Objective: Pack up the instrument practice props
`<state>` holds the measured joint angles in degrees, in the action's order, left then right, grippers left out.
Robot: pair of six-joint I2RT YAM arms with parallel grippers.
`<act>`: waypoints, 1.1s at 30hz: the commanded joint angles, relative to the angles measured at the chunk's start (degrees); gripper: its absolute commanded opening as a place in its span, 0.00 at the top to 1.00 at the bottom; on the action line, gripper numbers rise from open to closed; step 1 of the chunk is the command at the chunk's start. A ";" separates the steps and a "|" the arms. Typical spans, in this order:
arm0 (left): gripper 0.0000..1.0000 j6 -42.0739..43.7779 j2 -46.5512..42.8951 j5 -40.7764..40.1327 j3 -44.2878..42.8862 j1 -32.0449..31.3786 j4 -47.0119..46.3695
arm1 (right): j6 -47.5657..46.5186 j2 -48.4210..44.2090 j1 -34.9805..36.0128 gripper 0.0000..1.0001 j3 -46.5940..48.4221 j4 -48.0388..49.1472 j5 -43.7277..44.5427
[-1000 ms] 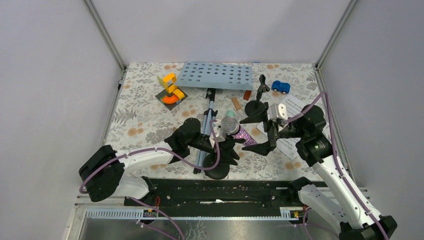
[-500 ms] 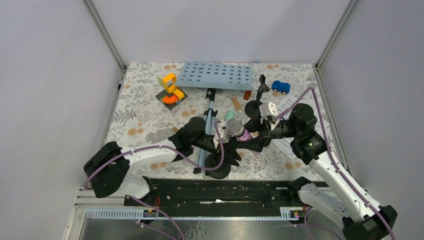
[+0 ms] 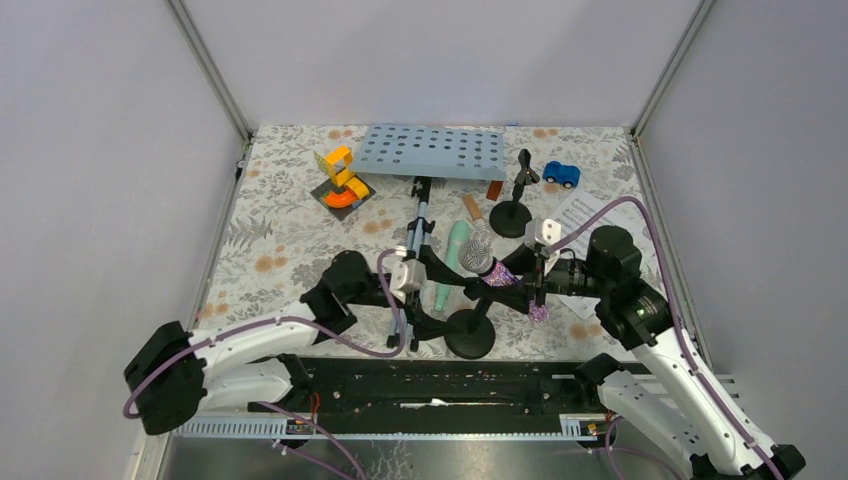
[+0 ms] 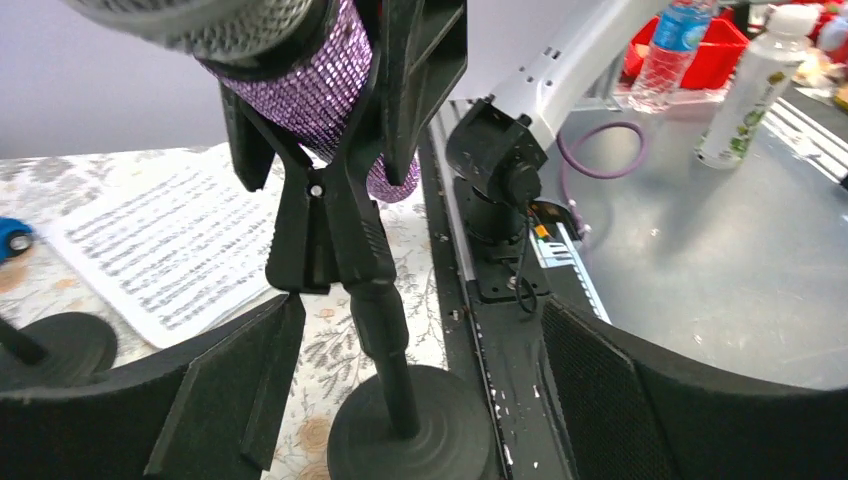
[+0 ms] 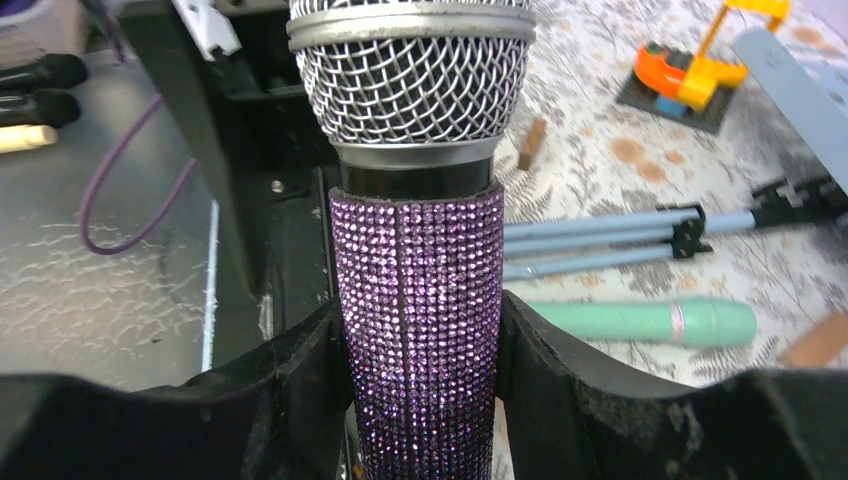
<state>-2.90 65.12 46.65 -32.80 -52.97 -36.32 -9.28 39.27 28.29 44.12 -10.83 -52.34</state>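
The purple glitter microphone [image 5: 417, 300] sits in the clip of a black round-based mic holder [image 4: 385, 330] near the table's front edge. My right gripper [image 5: 420, 350] is shut on the microphone's handle [image 3: 497, 272]. My left gripper [image 4: 410, 400] is open, and the holder's stem stands between its wide-apart fingers [image 4: 150, 400] without touching them. The mint-green microphone [image 3: 455, 255] lies flat beside the folded tripod legs [image 3: 415, 250]. At the back lies the pale blue music rack [image 3: 432, 150]. A second holder [image 3: 512, 215] stands near the sheet music [image 3: 580, 212].
A small blue toy car [image 3: 562, 174] sits at the back right. Two brown wooden blocks [image 3: 472, 207] lie near the rack. An orange and yellow toy [image 3: 342, 180] stands at the back left. Grey walls enclose the floral tabletop [image 3: 290, 240].
My right gripper reached the purple microphone and shut on its handle. My left gripper opened off the holder's stem and drew back left. The holder and microphone shifted to the right.
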 commanded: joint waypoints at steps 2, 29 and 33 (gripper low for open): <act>0.07 0.46 -7.53 -9.94 6.95 -0.15 -7.25 | -3.66 -1.13 0.39 0.87 0.25 0.07 10.19; 0.07 4.24 -0.38 -14.72 13.02 -0.20 -20.51 | -17.32 1.73 0.44 0.04 4.39 -11.97 7.81; 0.06 2.99 3.53 -16.91 12.69 -0.15 -27.24 | -15.58 1.21 0.42 0.02 7.90 -12.68 6.06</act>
<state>0.38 65.84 31.94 -18.68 -52.99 -52.05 -26.57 41.50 28.49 47.13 -21.89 -43.13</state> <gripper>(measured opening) 0.937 0.977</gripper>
